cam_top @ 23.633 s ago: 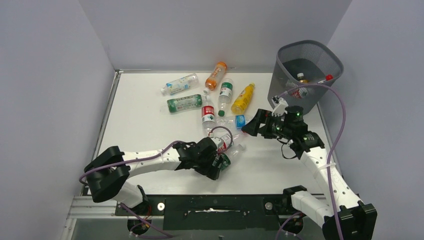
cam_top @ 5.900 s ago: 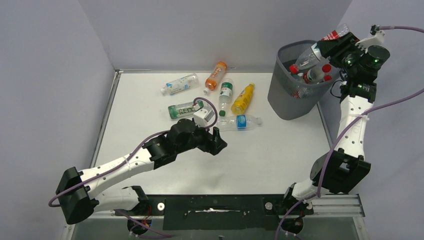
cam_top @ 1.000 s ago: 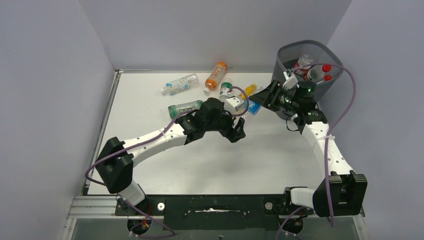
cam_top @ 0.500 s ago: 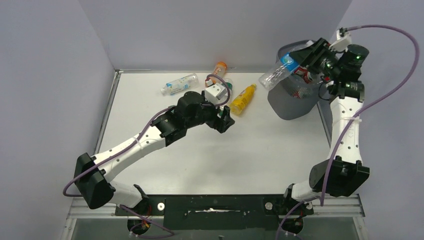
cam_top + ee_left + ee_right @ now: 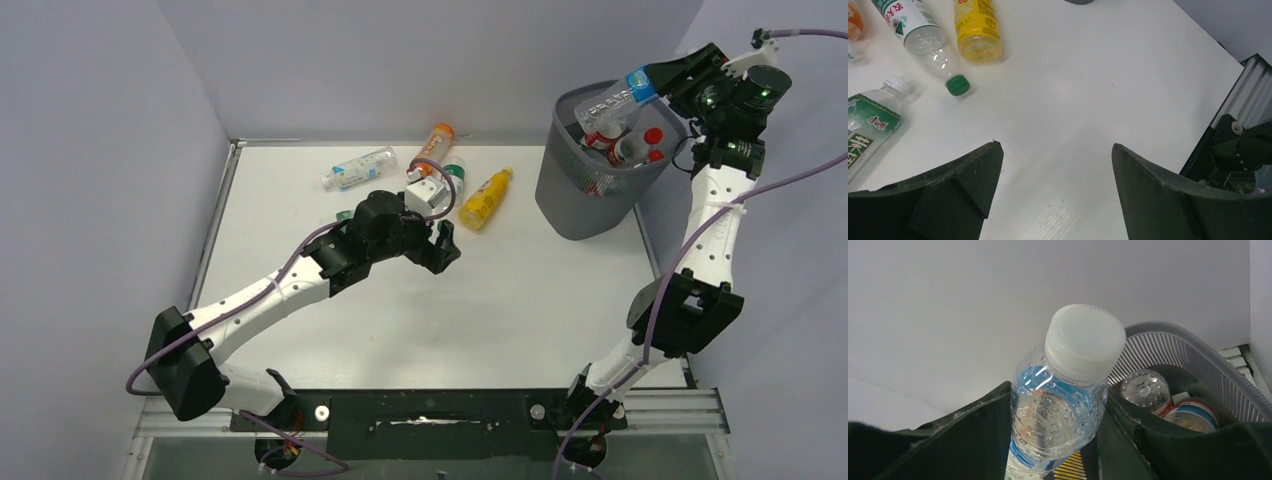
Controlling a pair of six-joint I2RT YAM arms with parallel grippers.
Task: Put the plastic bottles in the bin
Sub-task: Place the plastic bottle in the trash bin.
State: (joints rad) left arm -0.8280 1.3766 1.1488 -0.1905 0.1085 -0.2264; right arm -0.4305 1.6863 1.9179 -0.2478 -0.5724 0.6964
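While the right jaws clamp a clear blue-labelled bottle [image 5: 612, 100] around its labelled body, the bottle juts out to the left at the upper right of the top view, tilted above the open mouth of the bin [image 5: 575, 205]. In the right wrist view its white cap points toward the camera, with red-capped bottles [image 5: 650, 135] lying inside the mesh below. The right arm [image 5: 705, 230] climbs steeply up the right edge of the frame, its wrist bent leftward at the top. The left arm [image 5: 290, 285] reaches from the lower left to the middle of the tabletop [image 5: 540, 300], its jaws spread wide and empty above bare surface. A yellow bottle [image 5: 977, 30], a green-capped bottle [image 5: 923, 37] and a green-labelled bottle [image 5: 870, 125] lie beyond the tips, at the upper left of the left wrist view.
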